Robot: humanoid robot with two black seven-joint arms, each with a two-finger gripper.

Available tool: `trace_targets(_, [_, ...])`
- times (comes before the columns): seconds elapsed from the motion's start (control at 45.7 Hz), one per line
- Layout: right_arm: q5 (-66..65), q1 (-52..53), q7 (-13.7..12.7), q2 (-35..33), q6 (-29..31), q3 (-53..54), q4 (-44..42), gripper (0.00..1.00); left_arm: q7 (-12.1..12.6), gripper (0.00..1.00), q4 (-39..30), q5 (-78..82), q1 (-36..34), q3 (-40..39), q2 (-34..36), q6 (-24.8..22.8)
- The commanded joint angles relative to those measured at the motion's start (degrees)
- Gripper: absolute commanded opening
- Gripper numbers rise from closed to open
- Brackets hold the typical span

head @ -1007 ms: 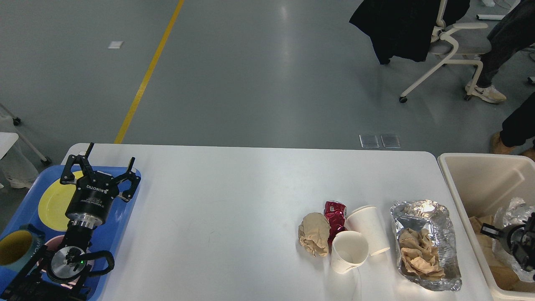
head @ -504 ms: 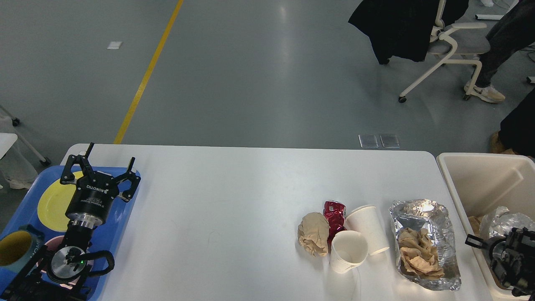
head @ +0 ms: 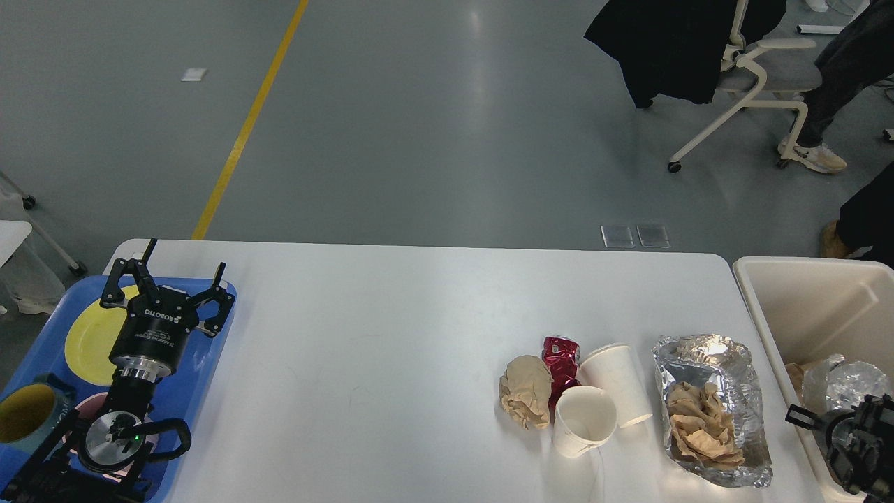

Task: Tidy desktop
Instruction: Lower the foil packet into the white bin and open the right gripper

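The white desktop (head: pixel 391 335) spans the view. At its right side lie a crumpled brown paper wad (head: pixel 525 399), a crushed red can (head: pixel 561 356), two white paper cups (head: pixel 585 421) (head: pixel 618 381) and a foil tray (head: pixel 712 409) holding crumpled brown paper. My left gripper (head: pixel 185 262) hovers open over the blue tray (head: pixel 199 363) at the left, holding nothing. My right gripper (head: pixel 834 436) is at the bottom right, over the near-left wall of the cream bin (head: pixel 803 300). It is dark and partly cut off, so its fingers cannot be told apart.
The blue tray holds a yellow plate (head: pixel 87 339), a blue-grey cup (head: pixel 24 416) and a pink dish partly under my left arm. In the bin lie a foil wad (head: pixel 848 381) and brown paper. Beyond the table stand an office chair (head: pixel 747 77) and people's legs.
My right gripper has moved left and down toward the bin's near-left wall. The foil wad in the bin has shifted with it. The left arm has not moved.
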Motion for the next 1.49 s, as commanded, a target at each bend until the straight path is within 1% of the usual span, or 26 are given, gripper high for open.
trace_targets(0.0, [0.1,-0.5,0.1,-0.2,-5.0,-0.1,0.1,0.28,0.1,0.96,0.0,0.0,0.0,0.0,0.0,0.0])
trace_targets(0.088, [0.1,-0.6,0.2,-0.2,-7.7,-0.1,0.2,0.49,0.1,0.96,-0.1,0.0,0.0,0.0,0.0,0.0])
trace_targets(0.153, [0.1,-0.6,0.3,-0.2,-9.3,0.0,0.3,0.68,0.1,0.96,0.0,0.0,0.0,0.0,0.0,0.0])
trace_targets(0.197, [0.1,-0.6,0.3,-0.2,-9.9,0.0,0.3,0.78,0.0,0.96,0.0,0.0,0.0,0.0,0.0,0.0])
trace_targets(0.241, [0.1,-0.7,0.3,-0.2,-10.3,0.0,0.3,0.81,0.1,0.96,0.0,0.1,0.0,0.0,0.0,0.0])
trace_targets(0.504, [0.1,-0.6,0.3,-1.1,-10.6,-0.1,0.5,0.83,0.1,0.96,0.0,0.0,0.0,0.0,0.0,0.0])
trace_targets(0.547, [0.2,-0.6,0.3,-1.2,-10.7,-0.1,0.5,0.87,0.1,0.96,0.0,0.0,0.0,0.0,0.0,0.0])
trace_targets(0.613, [0.2,-0.5,0.4,-1.2,-10.8,-0.1,0.6,1.0,0.1,0.96,0.0,0.0,0.0,0.0,0.0,0.0])
trace_targets(0.81, [0.2,-0.2,0.5,-1.2,-10.4,0.0,1.6,1.0,0.1,0.96,0.0,0.0,0.0,0.0,0.0,0.0])
trace_targets(0.92, [0.2,2.5,0.2,-1.7,-10.3,-0.2,7.1,1.0,0.1,0.96,0.0,0.0,0.0,0.0,0.0,0.0])
trace_targets(0.964, [-0.1,4.8,-0.1,-3.9,-10.1,-0.8,10.1,1.0,0.1,0.96,0.0,0.0,0.0,0.0,0.0,0.0])
trace_targets(1.007, [-0.7,7.3,-0.6,-7.8,-9.9,-1.2,14.0,1.0,0.1,0.96,0.0,0.0,0.0,0.0,0.0,0.0])
trace_targets(1.051, [-1.2,10.2,-2.1,-11.2,-9.4,-1.8,19.3,1.0,0.1,0.96,0.0,0.0,0.0,0.0,0.0,0.0])
trace_targets(1.139, [-2.7,19.0,-6.7,-15.2,-9.3,-6.4,29.2,1.0,0.1,0.96,-0.1,0.0,0.0,0.0,0.0,0.0])
trace_targets(1.204, [-3.8,27.0,-8.9,-17.6,-9.1,-12.7,35.2,1.0,0.1,0.96,0.0,0.0,0.0,0.0,0.0,0.0])
trace_targets(1.248, [-3.8,32.2,-9.4,-18.4,-8.4,-17.8,39.8,1.0,0.1,0.96,0.0,0.0,-0.1,0.0,0.0,0.0])
trace_targets(1.336, [-3.7,44.9,-9.4,-18.6,-6.8,-28.8,49.6,1.0,0.1,0.96,-0.1,0.0,-0.1,0.0,0.0,0.0])
trace_targets(1.402, [-3.8,55.9,-9.4,-17.5,-3.4,-37.9,58.2,1.0,0.1,0.96,-0.1,0.0,0.0,-0.1,0.0,0.0])
trace_targets(1.467, [-3.7,64.7,-9.4,-14.7,1.7,-43.2,64.1,1.0,0.1,0.96,-0.1,0.0,-0.1,0.0,0.0,0.0])
